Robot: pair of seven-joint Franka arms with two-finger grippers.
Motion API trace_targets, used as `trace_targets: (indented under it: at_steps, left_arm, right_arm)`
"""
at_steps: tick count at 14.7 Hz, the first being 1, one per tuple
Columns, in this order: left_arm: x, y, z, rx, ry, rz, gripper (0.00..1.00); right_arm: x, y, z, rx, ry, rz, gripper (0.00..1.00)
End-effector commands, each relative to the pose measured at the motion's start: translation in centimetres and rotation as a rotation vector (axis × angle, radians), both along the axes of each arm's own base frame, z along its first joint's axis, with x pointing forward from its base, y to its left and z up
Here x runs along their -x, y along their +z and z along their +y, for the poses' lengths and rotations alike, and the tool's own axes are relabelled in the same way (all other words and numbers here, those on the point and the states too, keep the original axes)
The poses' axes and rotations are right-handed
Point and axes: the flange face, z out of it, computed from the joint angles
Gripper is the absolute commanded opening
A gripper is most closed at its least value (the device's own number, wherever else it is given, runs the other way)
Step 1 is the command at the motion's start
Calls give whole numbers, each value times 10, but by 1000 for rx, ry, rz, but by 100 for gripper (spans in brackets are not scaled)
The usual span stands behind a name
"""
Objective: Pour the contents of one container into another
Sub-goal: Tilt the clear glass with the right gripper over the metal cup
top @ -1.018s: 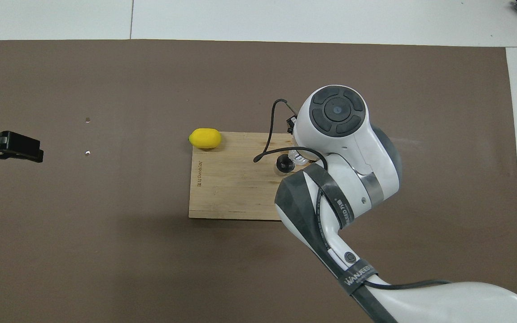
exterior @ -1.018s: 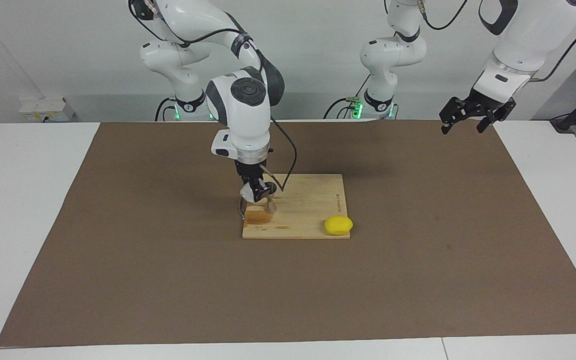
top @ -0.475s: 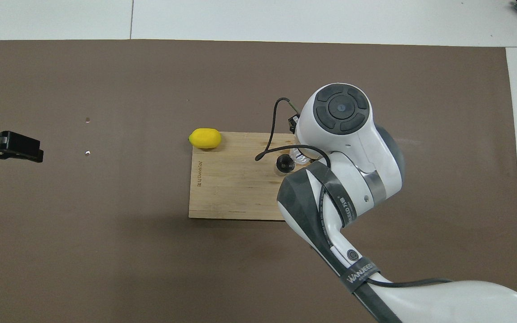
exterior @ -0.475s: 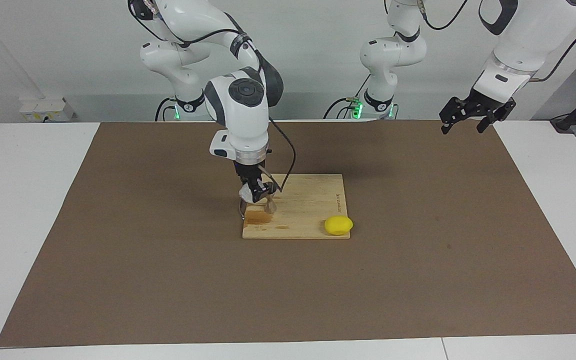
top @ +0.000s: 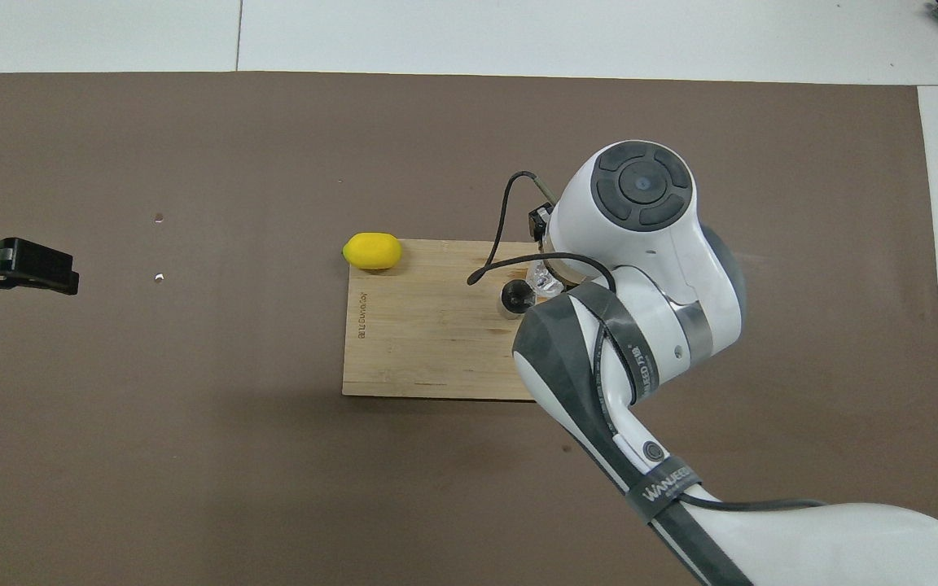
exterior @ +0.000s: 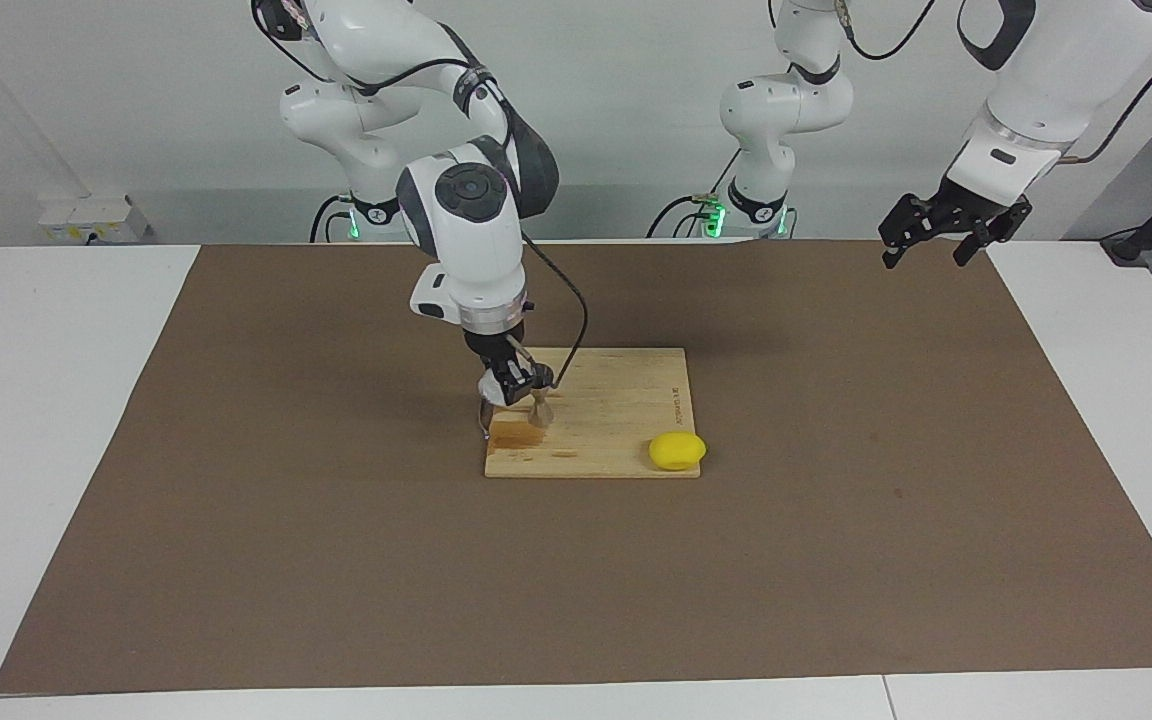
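Clear glass cup (exterior: 492, 385) tilted over upright steel jigger (exterior: 540, 409) on board.

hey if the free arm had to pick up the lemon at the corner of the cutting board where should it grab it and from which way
Probably straight down from above, the left claw closing across the lemon's narrow middle. It lies on its side at the corner of the cutting board, long axis along the board's edge, so its short width suits the fingers. Nothing stands close beside it; the jigger is well apart.

Two cams here: one sits high across the worktop (exterior: 86, 400), looking back at the robots up at 12 o'clock; the other hangs above the robots' end, looking steeply down. Both catch the cutting board (exterior: 616, 400) mid-frame.
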Motion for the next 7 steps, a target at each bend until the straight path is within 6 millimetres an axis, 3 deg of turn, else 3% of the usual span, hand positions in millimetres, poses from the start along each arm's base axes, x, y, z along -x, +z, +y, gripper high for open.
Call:
trace_targets:
  at_steps: [1, 4, 7]
  left_arm:
    - [8, 3, 2, 8, -1, -6, 100]
    - [8, 2, 2, 8, -1, -4, 100]
    - [8, 3, 2, 8, -1, -6, 100]
  right_arm:
    - [-3, 0, -7, -34, -3, 8, 0]
    - [-11, -3, -27, -93, -26, 38, 0]
    - [-22, -8, -62, -194, -103, 80, 0]
